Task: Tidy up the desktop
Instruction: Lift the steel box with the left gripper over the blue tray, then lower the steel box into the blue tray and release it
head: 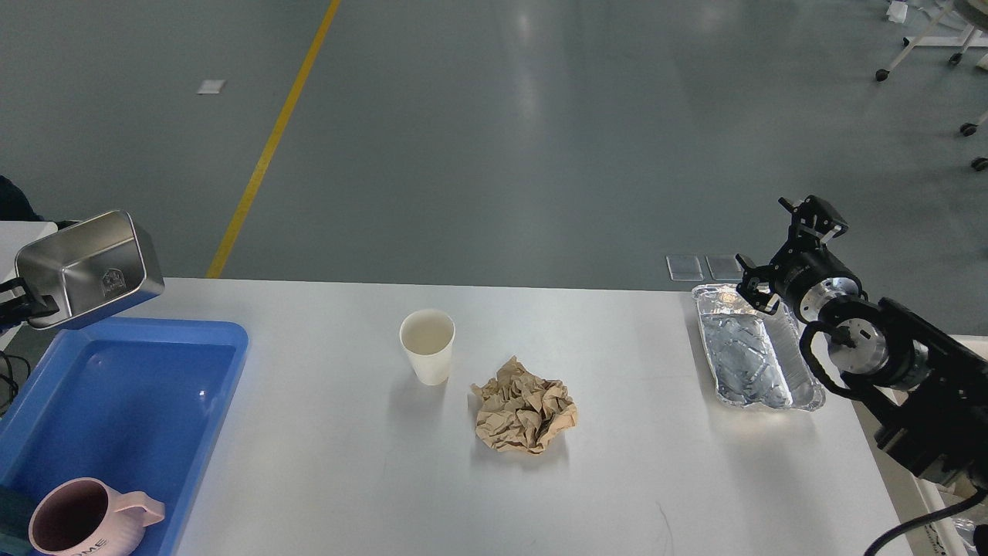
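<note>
- A large white desktop [633, 479] fills the lower half of the view.
- The left gripper [19, 307], at the left edge, grasps a steel box [89, 266] above a blue tray [116, 401] holding a pink mug [85, 517].
- Mid-table: a white paper cup [427, 344] just beside crumpled brown paper [525, 415].
- The right gripper [810, 220] hovers over a foil tray's [752, 359] far end; it is open.

The right arm [918, 386] is built of matte black housings, broken just behind the wrist by two bright silver metal rings. A thin black cable is looped beside the nearer ring, and a thicker one is seen further back from the hand, at the frame's bottom. The right gripper [812, 216] is finished in black, with angular, bracket-like fingers.
</note>
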